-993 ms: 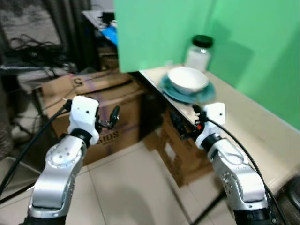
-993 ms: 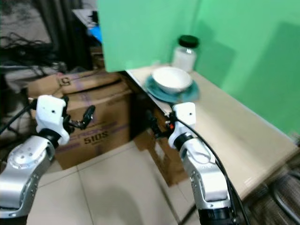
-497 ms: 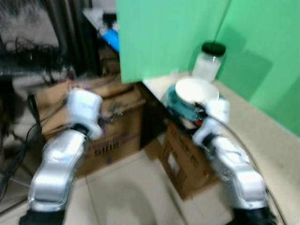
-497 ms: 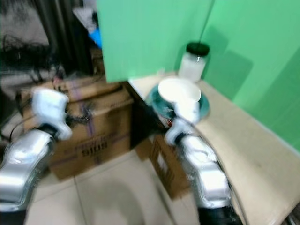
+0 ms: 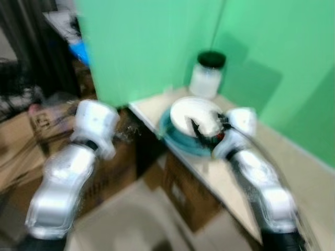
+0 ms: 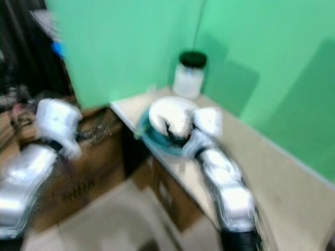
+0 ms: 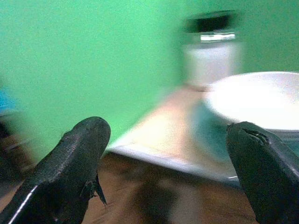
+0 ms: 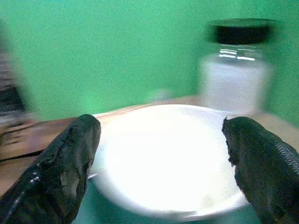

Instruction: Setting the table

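Observation:
A white bowl (image 5: pixel 183 110) sits on a teal plate (image 5: pixel 172 137) at the far left corner of a beige table (image 5: pixel 293 157). Behind them stands a clear jar (image 5: pixel 207 78) with a black lid. My right gripper (image 8: pixel 161 135) is open and held right in front of the bowl (image 8: pixel 168 158), one finger to each side of it, not touching. My left gripper (image 7: pixel 163 135) is open too, off the table's left edge, facing the bowl (image 7: pixel 257 98) and the jar (image 7: pixel 212 51). The head views are blurred.
Green backdrop panels (image 5: pixel 141 47) rise directly behind the table. A cardboard box (image 5: pixel 193 193) stands on the floor under the table's edge, and another box (image 5: pixel 21 151) lies to the left behind my left arm.
The camera has swung and moved closer to the table. My right gripper has moved to the bowl. The left arm has come nearer the table corner.

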